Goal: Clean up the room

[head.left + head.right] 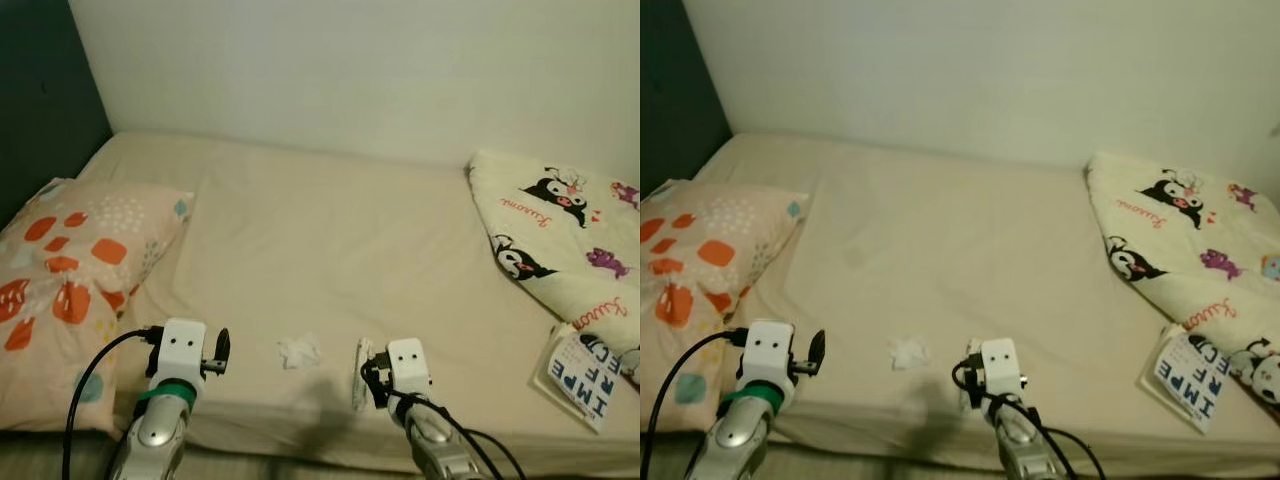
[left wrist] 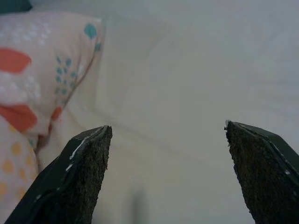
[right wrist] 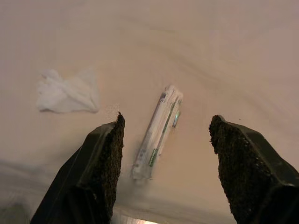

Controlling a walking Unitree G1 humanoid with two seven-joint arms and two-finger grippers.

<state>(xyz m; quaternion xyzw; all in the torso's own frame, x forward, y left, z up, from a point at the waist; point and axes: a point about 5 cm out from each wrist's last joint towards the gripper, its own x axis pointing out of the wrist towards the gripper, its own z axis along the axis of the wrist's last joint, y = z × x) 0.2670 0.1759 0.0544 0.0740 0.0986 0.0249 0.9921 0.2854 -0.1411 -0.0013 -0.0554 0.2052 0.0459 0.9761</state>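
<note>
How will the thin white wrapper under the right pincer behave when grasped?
The thin white plastic wrapper lies flat on the beige bed sheet, so it is probably light and floppy. The open right pincer may pinch sheet too.

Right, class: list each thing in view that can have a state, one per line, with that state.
Left tool: open, empty, over the bed beside the pillow.
Right tool: open, empty, above the wrapper.
Wrapper: lying flat on the bed.
Tissue: crumpled.
Pillow: lying flat.
Blanket: lying mostly flat.
Book: closed, partly under the blanket.
</note>
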